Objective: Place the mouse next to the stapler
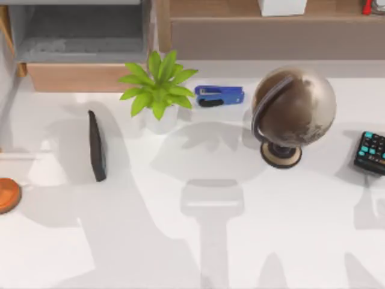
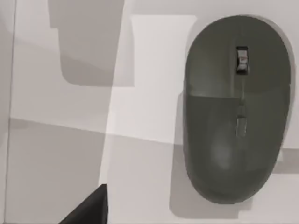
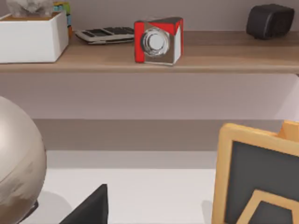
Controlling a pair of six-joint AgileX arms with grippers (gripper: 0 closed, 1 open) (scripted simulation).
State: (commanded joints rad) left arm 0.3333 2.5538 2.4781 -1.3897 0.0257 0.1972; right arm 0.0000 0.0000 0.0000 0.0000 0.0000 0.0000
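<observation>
You have a small bright blue stapler with a black base (image 1: 219,96) lying flat on the white table (image 1: 180,241) toward the back, between the green leafy potted plant (image 1: 158,90) on its left and the brown globe on a round stand (image 1: 293,111) on its right. Its long axis runs left to right across the top view, with the black part showing at the end nearest the plant.

The dark grey computer mouse (image 2: 237,107) sits on the table below your left wrist camera, seen from straight above. Its scroll wheel (image 2: 242,60) lies near one end, so the long axis runs through the wheel down the middle of the body. From the top view you cannot pick the mouse out, so its place on the table relative to the stapler cannot be told.

On the table's left a thin black slab (image 1: 97,146) stands on edge, and a black keypad with teal keys (image 1: 371,152) lies at the right edge. Your right wrist camera looks at the globe and a wooden shelf (image 3: 187,58) carrying a red and white cube (image 3: 158,41).

For both claws, you cannot tell whether they are spread or closed.
</observation>
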